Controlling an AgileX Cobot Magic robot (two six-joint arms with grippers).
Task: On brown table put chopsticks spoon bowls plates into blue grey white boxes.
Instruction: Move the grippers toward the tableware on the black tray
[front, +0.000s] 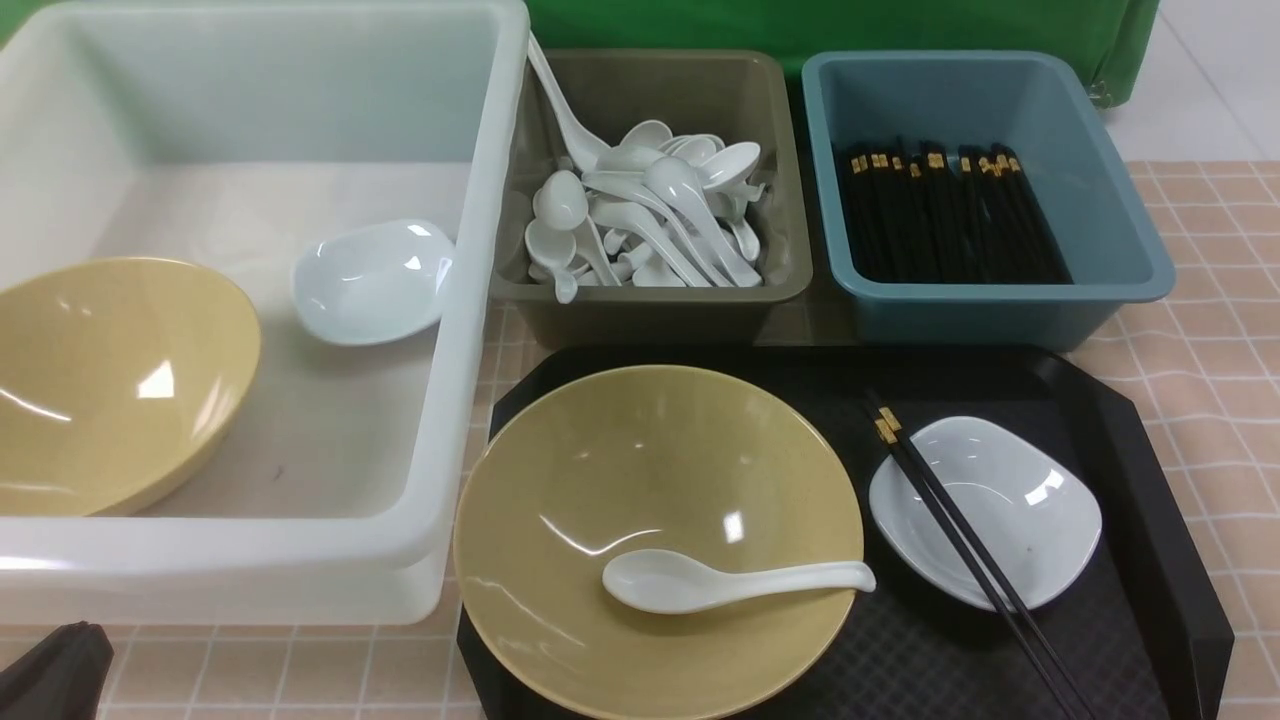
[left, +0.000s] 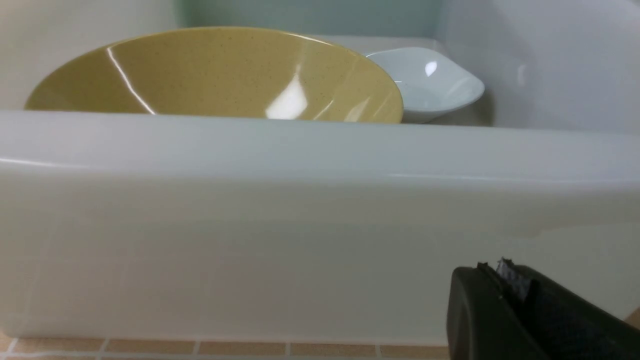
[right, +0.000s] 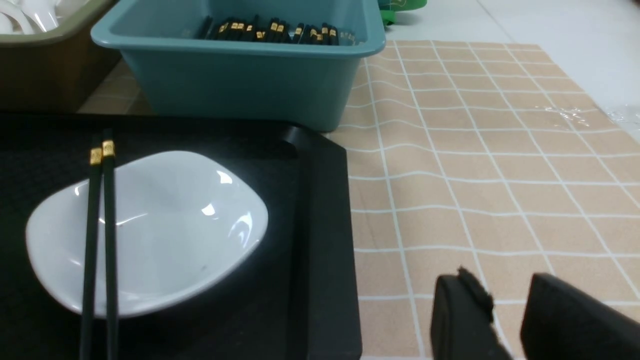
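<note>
- Left end effector (left: 495, 272) closed, empty, low over counter (left: 200, 346), just short of white tub (left: 320, 225) wall; collision likely if driven forward.
- Right end effector (right: 502, 290) parted, empty; chopsticks (right: 109, 225) beyond black tray (right: 325, 225) rim, lying across plate (right: 170, 230): could roll or tip plate when pinched.

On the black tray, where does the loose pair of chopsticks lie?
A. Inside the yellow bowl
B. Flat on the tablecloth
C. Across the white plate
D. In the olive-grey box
C: the chopsticks lie slantwise across the white plate, which sits on the black tray.
</note>
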